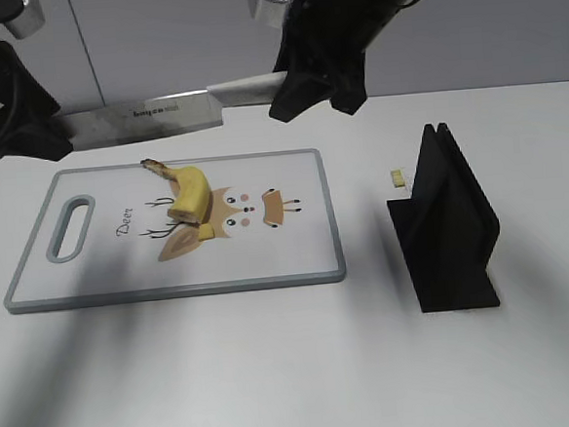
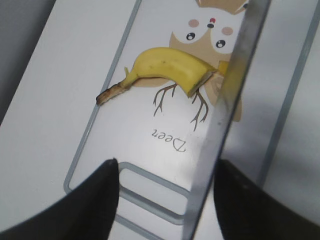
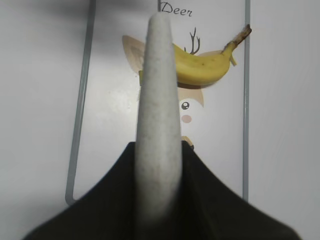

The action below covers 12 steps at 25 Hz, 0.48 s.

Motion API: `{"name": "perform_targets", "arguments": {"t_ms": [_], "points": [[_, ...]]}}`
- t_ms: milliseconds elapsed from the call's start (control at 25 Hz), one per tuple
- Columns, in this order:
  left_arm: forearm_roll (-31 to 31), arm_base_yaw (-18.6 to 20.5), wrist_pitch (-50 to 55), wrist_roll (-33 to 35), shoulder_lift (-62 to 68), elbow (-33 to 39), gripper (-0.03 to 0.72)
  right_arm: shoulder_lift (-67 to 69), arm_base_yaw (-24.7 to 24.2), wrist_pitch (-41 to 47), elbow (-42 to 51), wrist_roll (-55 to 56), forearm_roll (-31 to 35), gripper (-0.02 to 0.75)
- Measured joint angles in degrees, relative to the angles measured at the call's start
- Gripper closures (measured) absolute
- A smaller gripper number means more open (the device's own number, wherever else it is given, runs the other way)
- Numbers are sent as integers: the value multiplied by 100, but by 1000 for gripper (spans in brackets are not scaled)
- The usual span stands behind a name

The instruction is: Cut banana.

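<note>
The banana (image 1: 190, 191) is a short yellow stub with a dark stem, lying on the grey-rimmed cutting board (image 1: 298, 261) over its deer print. A small cut piece (image 1: 206, 235) lies by its cut end. My right gripper (image 1: 315, 89) is shut on the white handle (image 3: 157, 100) of a knife and holds it level above the board's far edge. The blade (image 1: 141, 121) points left. My left gripper (image 1: 20, 139) is open at the far left, and the blade (image 2: 225, 100) passes between its fingers (image 2: 165, 170). The banana shows below in both wrist views (image 2: 170, 65) (image 3: 200, 67).
A black knife stand (image 1: 446, 222) stands on the white table to the right of the board. A tiny yellowish crumb (image 1: 397, 177) lies beside it. The board's handle slot (image 1: 71, 226) is at its left end.
</note>
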Motion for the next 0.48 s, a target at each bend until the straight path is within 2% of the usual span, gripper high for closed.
{"name": "perform_targets", "arguments": {"t_ms": [160,280,480], "points": [[-274,0,-28,130,80,-2,159,0,0,-144,0,-18,63,566],[-376,0,-117,162,115,-2,258,0,0,-144,0,-25,70,566],[-445,-11,-125,192,115,-2,575,4,0,-256,0,41,132,566]]}}
